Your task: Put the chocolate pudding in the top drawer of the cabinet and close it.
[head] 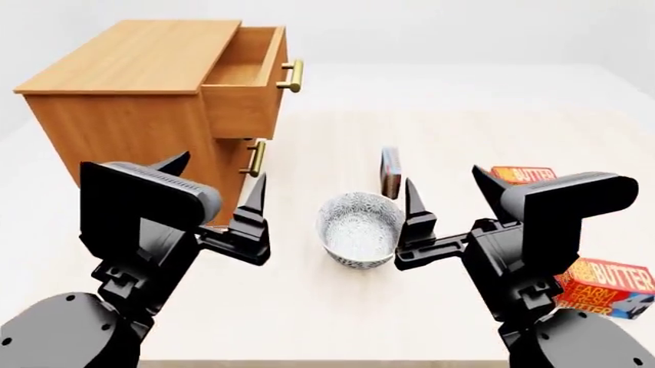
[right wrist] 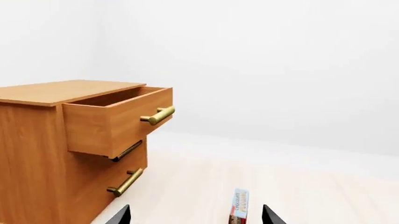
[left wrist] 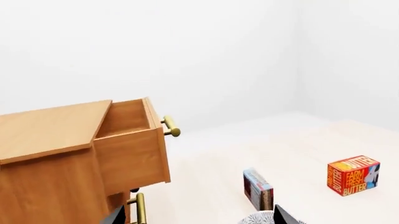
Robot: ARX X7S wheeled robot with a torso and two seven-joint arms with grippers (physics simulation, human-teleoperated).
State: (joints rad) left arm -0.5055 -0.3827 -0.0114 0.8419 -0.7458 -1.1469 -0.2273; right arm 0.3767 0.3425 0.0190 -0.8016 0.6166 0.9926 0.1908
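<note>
Standing on edge near the tabletop (head: 307, 322) centre: the chocolate pudding (head: 390, 172), just beyond a patterned bowl (head: 358, 228) and well apart from both pincers. Hovering with fingers spread and holding nothing, the left pincer (head: 220, 207) near the cabinet (head: 123, 92) and the right pincer (head: 445, 207) right of the bowl. Hanging pulled out at far left, the top drawer (head: 251, 77). Sitting to the right, two butter boxes (head: 609, 285).
</note>
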